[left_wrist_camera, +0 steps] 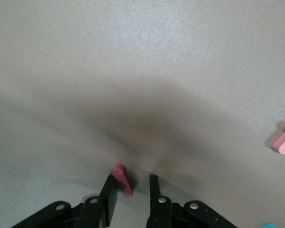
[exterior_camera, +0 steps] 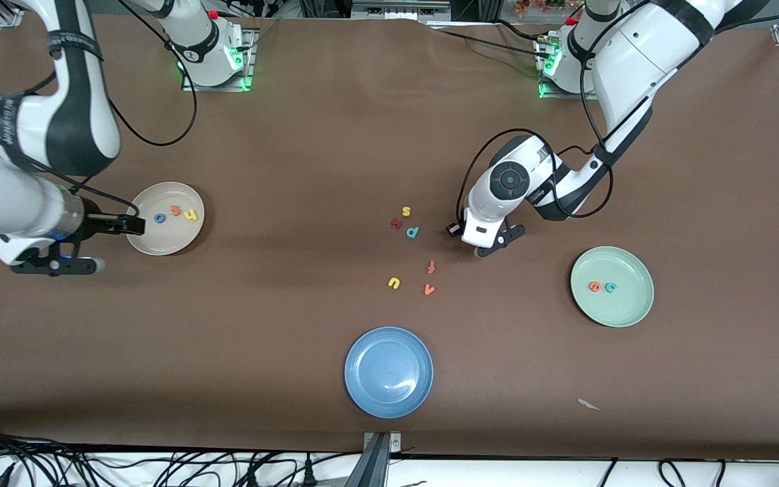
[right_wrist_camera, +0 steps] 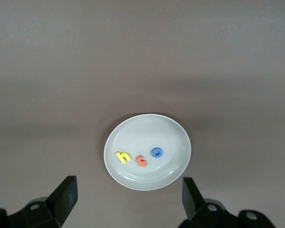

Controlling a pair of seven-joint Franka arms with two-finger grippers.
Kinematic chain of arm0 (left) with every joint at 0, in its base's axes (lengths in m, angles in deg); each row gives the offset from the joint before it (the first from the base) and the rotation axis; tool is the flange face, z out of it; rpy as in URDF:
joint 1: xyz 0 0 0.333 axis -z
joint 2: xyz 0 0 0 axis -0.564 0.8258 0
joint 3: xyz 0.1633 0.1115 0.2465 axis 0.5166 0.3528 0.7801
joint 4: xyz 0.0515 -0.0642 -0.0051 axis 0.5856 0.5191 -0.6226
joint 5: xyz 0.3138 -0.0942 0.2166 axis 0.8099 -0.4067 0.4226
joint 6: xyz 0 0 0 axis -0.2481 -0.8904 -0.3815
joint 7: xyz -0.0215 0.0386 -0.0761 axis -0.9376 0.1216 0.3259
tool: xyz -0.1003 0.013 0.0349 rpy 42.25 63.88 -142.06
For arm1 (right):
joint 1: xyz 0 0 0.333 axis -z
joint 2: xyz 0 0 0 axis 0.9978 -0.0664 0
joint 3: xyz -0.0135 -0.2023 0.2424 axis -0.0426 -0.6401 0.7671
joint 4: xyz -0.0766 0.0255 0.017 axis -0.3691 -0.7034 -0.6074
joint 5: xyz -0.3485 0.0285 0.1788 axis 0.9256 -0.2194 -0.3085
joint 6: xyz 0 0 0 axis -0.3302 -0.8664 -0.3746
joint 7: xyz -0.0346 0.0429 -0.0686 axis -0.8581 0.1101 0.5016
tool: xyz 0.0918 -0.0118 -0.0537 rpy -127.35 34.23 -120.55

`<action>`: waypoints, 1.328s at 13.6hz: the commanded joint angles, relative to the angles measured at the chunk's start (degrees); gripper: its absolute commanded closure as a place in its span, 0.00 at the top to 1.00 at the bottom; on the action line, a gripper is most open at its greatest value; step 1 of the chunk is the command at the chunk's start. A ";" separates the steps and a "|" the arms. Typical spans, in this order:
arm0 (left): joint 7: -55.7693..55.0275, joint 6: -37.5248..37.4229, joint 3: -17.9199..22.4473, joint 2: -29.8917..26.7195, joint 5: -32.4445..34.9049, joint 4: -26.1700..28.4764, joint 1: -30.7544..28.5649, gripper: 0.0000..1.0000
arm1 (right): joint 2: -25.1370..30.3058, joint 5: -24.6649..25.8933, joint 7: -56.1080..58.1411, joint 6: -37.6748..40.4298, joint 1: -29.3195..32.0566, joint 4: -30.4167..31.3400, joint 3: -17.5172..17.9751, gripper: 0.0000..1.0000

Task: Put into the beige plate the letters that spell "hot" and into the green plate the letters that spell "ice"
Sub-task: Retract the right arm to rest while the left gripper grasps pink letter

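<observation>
The beige plate (exterior_camera: 149,242) (right_wrist_camera: 173,170) holds the yellow h (exterior_camera: 191,215) (right_wrist_camera: 123,156), the orange t (exterior_camera: 175,210) (right_wrist_camera: 142,161) and the blue o (exterior_camera: 159,218) (right_wrist_camera: 156,152). My right gripper (exterior_camera: 119,243) (right_wrist_camera: 129,190) hangs open and empty over that plate's rim. The green plate (exterior_camera: 626,308) holds the orange e (exterior_camera: 594,286) and the teal c (exterior_camera: 610,287). My left gripper (exterior_camera: 481,249) (left_wrist_camera: 133,179) is down at the table beside the loose letters. The dark red i (left_wrist_camera: 123,180) stands between its fingers against one of them, with a gap to the other; the hand hides it in the front view.
Loose letters lie mid-table: yellow s (exterior_camera: 406,212), dark red x-like letter (exterior_camera: 396,222), teal p (exterior_camera: 412,232), salmon t-like letter (exterior_camera: 431,266) (left_wrist_camera: 284,141), yellow u (exterior_camera: 394,283) and an orange letter (exterior_camera: 429,289). An empty blue plate (exterior_camera: 389,371) sits nearer the front camera.
</observation>
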 commanded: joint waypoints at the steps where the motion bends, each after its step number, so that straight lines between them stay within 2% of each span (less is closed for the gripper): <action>1: -1.35 -0.93 0.64 0.11 4.57 -0.29 0.03 0.29 | -0.39 -4.34 0.65 5.57 0.88 -7.20 -1.79 0.98; 5: -1.26 -1.02 0.90 0.02 5.19 -0.29 -0.15 0.28 | 1.72 -5.59 0.13 6.82 0.88 -8.54 -3.38 0.98; 8: -1.35 -1.02 1.16 0.02 6.06 -0.29 0.20 0.20 | 1.63 -5.50 -0.23 6.82 1.58 -8.54 -2.42 0.98; 9: -1.35 -1.02 1.25 0.02 6.94 -0.29 0.12 0.17 | 1.72 -5.59 -1.79 6.82 4.11 -8.54 -0.50 0.98; 11: -1.35 -1.02 1.25 0.02 7.30 -0.29 0.20 0.08 | 2.07 -3.58 -3.65 6.47 13.05 -8.54 10.53 0.98; 12: -1.35 -1.02 1.34 0.02 7.30 -0.29 0.29 0.04 | 2.77 -1.13 -4.18 6.29 15.36 -8.54 13.64 0.98; 14: -1.35 -1.02 1.34 0.02 7.39 -0.20 0.38 0.00 | 3.30 0.48 -4.36 6.20 15.82 -8.01 14.37 0.96; 16: -1.00 -1.89 1.34 -0.33 7.39 -0.29 0.21 0.00 | 4.00 0.48 -4.36 6.03 15.83 -7.05 14.55 0.96; 18: 1.45 -9.32 0.82 -1.99 7.39 -3.34 -0.23 0.00 | 3.92 0.48 -4.36 5.94 15.65 -7.04 14.46 0.97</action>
